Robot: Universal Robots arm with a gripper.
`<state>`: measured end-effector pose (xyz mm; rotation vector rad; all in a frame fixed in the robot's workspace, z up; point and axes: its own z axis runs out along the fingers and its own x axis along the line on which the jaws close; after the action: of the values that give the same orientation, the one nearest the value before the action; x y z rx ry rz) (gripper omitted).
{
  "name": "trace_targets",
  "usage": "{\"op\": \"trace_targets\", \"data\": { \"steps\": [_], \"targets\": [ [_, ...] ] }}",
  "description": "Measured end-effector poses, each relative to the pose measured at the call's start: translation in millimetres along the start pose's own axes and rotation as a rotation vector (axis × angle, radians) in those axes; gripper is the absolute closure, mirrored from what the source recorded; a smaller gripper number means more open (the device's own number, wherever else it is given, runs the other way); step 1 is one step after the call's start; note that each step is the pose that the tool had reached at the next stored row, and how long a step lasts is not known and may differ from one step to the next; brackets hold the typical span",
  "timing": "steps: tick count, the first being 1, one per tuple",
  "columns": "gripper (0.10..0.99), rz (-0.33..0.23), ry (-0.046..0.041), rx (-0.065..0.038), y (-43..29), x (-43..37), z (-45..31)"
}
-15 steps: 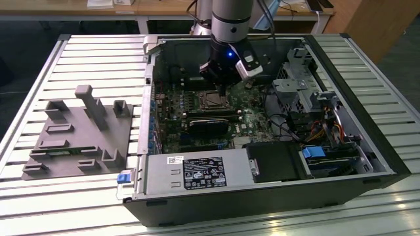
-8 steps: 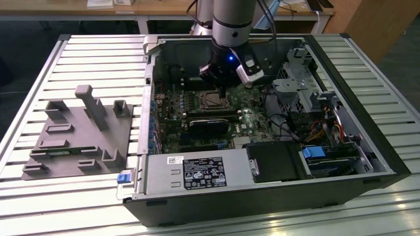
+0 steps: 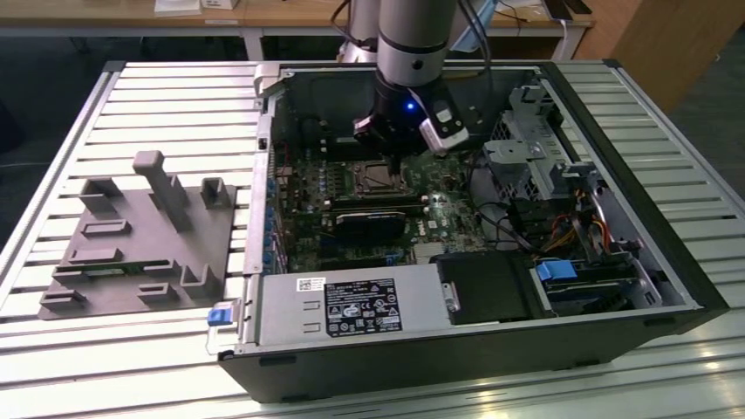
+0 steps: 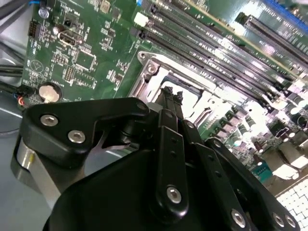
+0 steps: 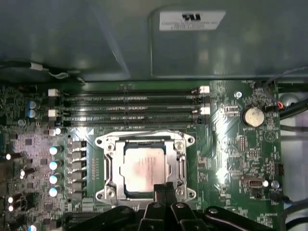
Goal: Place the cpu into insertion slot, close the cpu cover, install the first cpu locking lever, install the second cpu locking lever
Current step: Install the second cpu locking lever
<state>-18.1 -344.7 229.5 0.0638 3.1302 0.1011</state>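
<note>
The gripper stands low over the edge of the insertion slot, its 2 fingers pressed together and holding nothing. The cpu lies flat in this slot on the green circuit board, with the cpu cover closed around it.

Near edge of the cpu (and its cover's) behind the closed jaws.
</note>
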Motion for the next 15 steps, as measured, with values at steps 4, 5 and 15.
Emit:
{"op": "trace_targets", "data": {
  "steps": [4, 5, 15],
  "targets": [
    [0.980, 0.000, 0.0000, 0.000, -7.9, -0.3, -0.5],
    [0.980, 0.000, 0.0000, 0.000, -10.2, -0.4, -0.6],
    [0.980, 0.000, 0.0000, 0.000, -23.6, 0.3, -1.4]
  ]
}}
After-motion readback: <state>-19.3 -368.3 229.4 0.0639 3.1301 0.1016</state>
